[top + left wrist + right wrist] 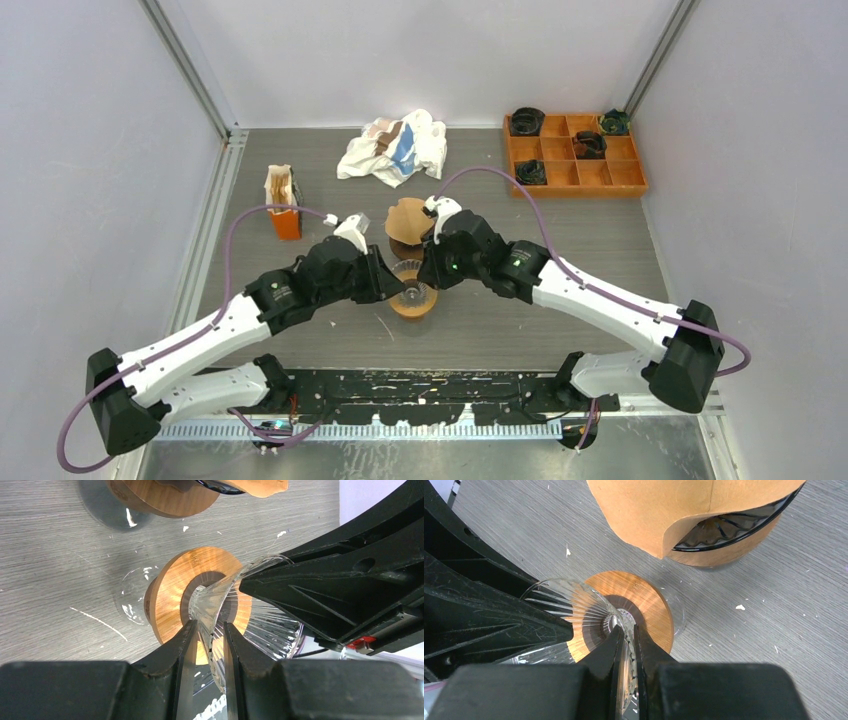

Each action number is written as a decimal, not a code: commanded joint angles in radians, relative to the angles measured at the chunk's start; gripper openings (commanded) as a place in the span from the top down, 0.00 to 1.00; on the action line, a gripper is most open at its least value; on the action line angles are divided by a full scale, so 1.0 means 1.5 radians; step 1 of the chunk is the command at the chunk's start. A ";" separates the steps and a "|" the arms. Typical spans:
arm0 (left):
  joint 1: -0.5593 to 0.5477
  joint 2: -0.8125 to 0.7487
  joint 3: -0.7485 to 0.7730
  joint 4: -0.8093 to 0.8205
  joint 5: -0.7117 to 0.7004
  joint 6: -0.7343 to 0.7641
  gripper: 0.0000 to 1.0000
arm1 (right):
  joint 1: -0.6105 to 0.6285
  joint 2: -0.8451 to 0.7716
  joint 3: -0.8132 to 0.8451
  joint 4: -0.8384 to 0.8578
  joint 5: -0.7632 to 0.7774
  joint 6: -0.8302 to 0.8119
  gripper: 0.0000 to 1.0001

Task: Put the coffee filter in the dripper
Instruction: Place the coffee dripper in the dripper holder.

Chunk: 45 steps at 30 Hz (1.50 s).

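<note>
A clear ribbed glass dripper (412,303) with a round wooden collar (170,592) stands upright on the table between both arms. My left gripper (209,627) straddles its glass rim and is part open. From the other side my right gripper (626,630) pinches the same glass wall (574,605). In the top view the left gripper (397,287) and right gripper (429,279) meet over it. A brown paper coffee filter (654,515) sits just behind, at a second, black-rimmed dripper (729,532); how it rests there I cannot tell.
An orange holder (284,218) with more paper filters stands at the left. A crumpled white cloth (392,148) lies at the back. An orange compartment tray (575,172) holding black parts sits at the back right. Walls close in both sides.
</note>
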 commanded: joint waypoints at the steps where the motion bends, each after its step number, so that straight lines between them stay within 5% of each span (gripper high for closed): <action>1: -0.022 0.030 0.001 -0.095 -0.007 0.032 0.75 | 0.002 0.067 -0.080 -0.147 0.074 -0.024 0.97; 26: -0.024 0.044 0.061 -0.160 -0.060 0.053 0.78 | 0.003 0.115 -0.016 -0.222 0.117 -0.031 0.95; 45: -0.021 0.017 0.106 -0.194 -0.111 0.078 0.63 | 0.003 0.104 0.100 -0.244 0.107 -0.019 0.81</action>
